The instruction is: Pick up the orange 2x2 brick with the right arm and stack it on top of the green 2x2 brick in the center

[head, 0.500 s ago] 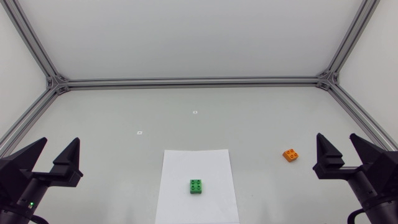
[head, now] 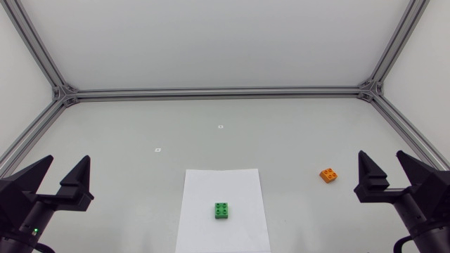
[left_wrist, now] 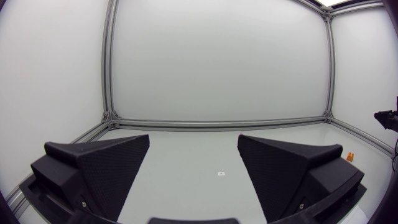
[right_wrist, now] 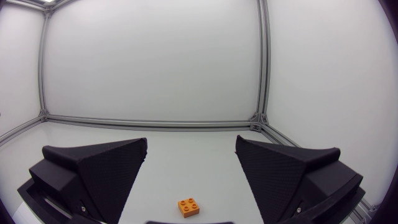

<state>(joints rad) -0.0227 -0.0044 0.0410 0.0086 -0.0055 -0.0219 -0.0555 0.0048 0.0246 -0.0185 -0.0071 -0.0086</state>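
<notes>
2 bricks sit well apart on the table (head: 295, 133), both studs up, which suits a stack. The green brick (head: 221, 210) rests on a white sheet of paper (head: 221, 184) that seems to mark the centre, so it reads as the fixed base. The orange brick (head: 328, 175) lies off the sheet on the bare table, towards the right side and turned at an angle to the green one. That puts it on the side of the arm meant to fetch it.

Neither arm is over the work. The right gripper (head: 380, 156) is low at the right edge of the head view, pointing across the table, its 2 fingers spread wide and holding nothing. In the right wrist view the orange brick (right_wrist: 189, 206) shows ahead of the gripper (right_wrist: 191, 149), roughly centred between the fingers but clear of both. My guess is that the wrist will need to turn to match the brick's angle before closing.

The left gripper (head: 68, 160) mirrors this pose at the left edge, likewise spread and empty, well away from the green brick.
</notes>
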